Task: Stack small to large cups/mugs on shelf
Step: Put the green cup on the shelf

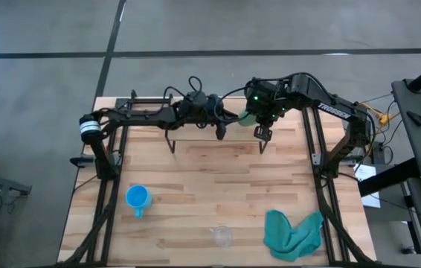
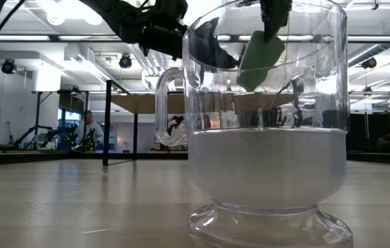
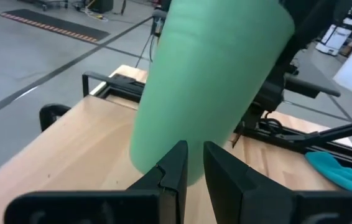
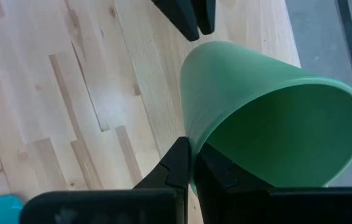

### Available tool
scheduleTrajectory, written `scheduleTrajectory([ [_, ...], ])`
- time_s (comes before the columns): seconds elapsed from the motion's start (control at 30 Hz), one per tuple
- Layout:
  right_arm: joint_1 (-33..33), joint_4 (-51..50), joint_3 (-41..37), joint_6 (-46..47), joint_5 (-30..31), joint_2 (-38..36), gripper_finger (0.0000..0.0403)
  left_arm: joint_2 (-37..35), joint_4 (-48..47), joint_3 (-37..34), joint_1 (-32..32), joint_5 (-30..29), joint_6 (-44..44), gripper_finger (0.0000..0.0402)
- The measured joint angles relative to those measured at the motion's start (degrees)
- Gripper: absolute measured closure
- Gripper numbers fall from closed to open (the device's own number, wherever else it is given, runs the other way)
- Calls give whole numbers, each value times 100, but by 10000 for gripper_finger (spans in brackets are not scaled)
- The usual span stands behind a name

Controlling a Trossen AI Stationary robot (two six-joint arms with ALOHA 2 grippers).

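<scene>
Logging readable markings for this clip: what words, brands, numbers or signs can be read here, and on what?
"TROSSEN", barely legible: white lettering on the right arm in the high view.
Green cup, blue mug, clear glass cup, teal cloth: no text visible.
Room beyond the table in the low view: nothing readable.

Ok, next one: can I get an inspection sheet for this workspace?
Surface: light wooden tabletop, bare in the middle.
Job's things: green cup tilted in the air; bright blue handled mug and small clear glass cup on the table; wire-legged shelf mostly hidden under the arms.
Clutter: crumpled teal cloth.
Grippers: right gripper pinches the cup's rim; left gripper, fingers nearly together, by its base.
Cables: black loops over the arms.
Surroundings: seated person beyond the table.
</scene>
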Motion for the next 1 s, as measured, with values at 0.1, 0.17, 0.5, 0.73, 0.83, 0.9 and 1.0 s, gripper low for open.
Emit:
scheduleTrajectory([
  [0.1,0,0,0,63,-2,0,394,11,10,-2,-2,-165,-2,363],
  [0.17,0,0,0,117,-3,0,394,20,-4,3,0,-183,-2,363],
  [0.5,15,-13,-2,300,-314,2,394,138,-18,0,0,-227,-138,363],
  [0.73,15,19,-2,298,-301,2,394,138,-13,0,-4,-251,-152,363],
  [0.83,14,121,-2,300,-287,2,394,135,16,3,-15,-270,-151,363],
  [0.9,14,212,-6,299,-283,2,394,136,5,-12,-15,-270,-153,363],
  [1.0,15,291,-29,300,-279,2,394,135,-8,-11,-18,-269,-153,363],
])
